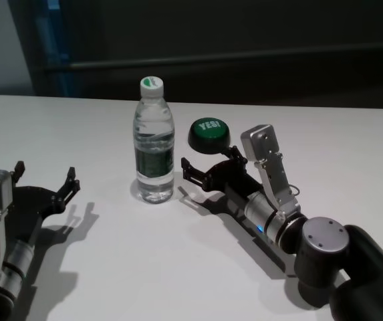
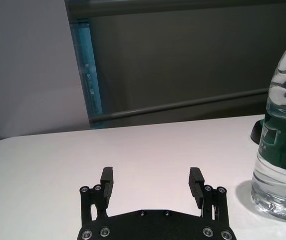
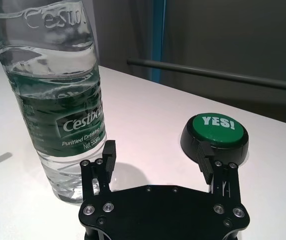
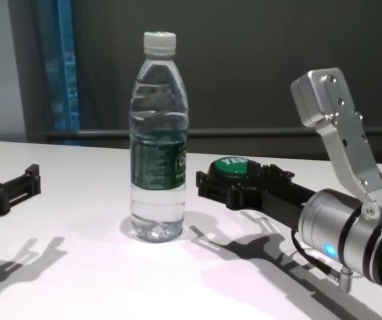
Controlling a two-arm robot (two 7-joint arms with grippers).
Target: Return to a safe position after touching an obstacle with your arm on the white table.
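Observation:
The obstacle, a tall clear water bottle (image 1: 154, 144) with a white cap and a dark green label, stands upright on the white table (image 1: 131, 267). My right gripper (image 1: 209, 167) is open and empty, low over the table just right of the bottle's base. One finger is close to the bottle with a small gap, and the other is by the green button. The right wrist view shows the bottle (image 3: 58, 100) beside my open gripper (image 3: 156, 152). My left gripper (image 1: 44, 175) is open and empty at the table's left, well away from the bottle (image 2: 282, 140).
A low round green "YES!" button (image 1: 210, 133) on a black base sits just behind my right gripper, right of the bottle. It also shows in the right wrist view (image 3: 215, 132). A dark wall with a rail runs behind the table's far edge.

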